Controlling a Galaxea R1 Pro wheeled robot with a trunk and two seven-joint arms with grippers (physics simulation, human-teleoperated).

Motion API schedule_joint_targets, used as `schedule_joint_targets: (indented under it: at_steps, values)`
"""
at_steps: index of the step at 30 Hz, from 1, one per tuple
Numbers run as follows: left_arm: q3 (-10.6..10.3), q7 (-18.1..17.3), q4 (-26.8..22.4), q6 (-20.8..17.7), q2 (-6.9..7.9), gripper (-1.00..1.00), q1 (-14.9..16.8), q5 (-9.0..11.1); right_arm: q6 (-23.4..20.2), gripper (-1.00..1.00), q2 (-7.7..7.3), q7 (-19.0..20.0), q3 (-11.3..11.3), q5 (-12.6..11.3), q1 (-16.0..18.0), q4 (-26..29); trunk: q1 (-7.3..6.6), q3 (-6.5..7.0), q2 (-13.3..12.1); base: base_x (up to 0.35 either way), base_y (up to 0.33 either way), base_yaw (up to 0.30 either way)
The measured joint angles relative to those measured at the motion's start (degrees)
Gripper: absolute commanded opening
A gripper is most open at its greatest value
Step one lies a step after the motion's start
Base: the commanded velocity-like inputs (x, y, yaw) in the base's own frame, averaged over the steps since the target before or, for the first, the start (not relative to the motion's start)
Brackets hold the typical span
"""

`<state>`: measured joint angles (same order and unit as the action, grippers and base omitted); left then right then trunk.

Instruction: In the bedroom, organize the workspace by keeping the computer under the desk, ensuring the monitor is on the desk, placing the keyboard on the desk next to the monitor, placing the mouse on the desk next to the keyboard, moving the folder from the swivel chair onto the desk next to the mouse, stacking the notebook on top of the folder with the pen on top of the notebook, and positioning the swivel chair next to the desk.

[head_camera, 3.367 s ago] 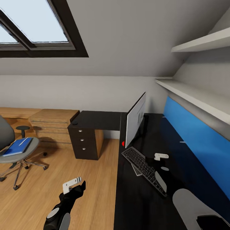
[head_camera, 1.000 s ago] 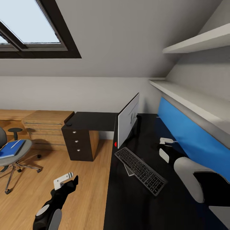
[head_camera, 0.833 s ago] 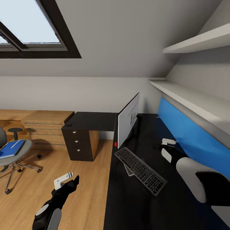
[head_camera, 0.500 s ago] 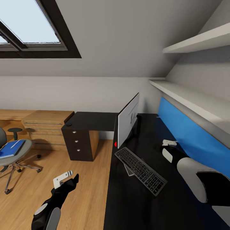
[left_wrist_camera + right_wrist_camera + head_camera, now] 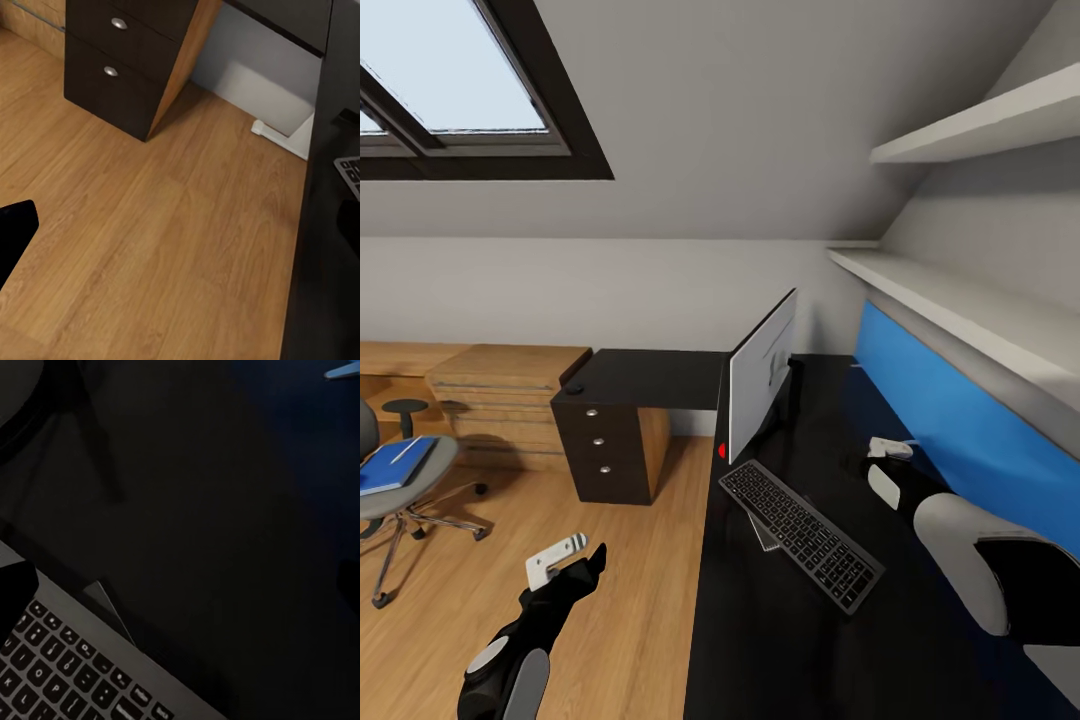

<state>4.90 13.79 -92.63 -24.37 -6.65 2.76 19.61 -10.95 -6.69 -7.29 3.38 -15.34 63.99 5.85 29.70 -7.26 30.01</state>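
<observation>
Keys on the keyboard [image 5: 67, 660] carry tiny white letters and marks — some clear enough to read, like O and P — nothing else lettered.

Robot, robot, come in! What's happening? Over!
Left end effector over floor, empty. Right end effector above desk. Folder on swivel chair. Keyboard beside monitor.

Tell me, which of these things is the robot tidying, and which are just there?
Job: monitor, keyboard, desk, blue folder with a pen on it, on the swivel chair, small black mouse.
Just there: wall shelves, skylight, wooden cabinets.
</observation>
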Motion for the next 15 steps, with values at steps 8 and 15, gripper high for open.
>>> schedule_joint_targets:
  at_steps: [8,15]
  values:
    - [-0.01,0.02,0.00,0.02,0.00,1.00,0.00,0.00,0.15,1.00,-0.06,2.51,0.02,0.05,-0.27,-0.04,1.76,-1.44,3.22,0.000,0.000,0.000]
    - [-0.01,0.02,0.00,0.02,0.00,1.00,0.00,0.00,-0.13,1.00,0.09,2.53,-0.05,-0.40,-0.29,0.07,3.30,-2.71,6.03,0.000,0.000,0.000]
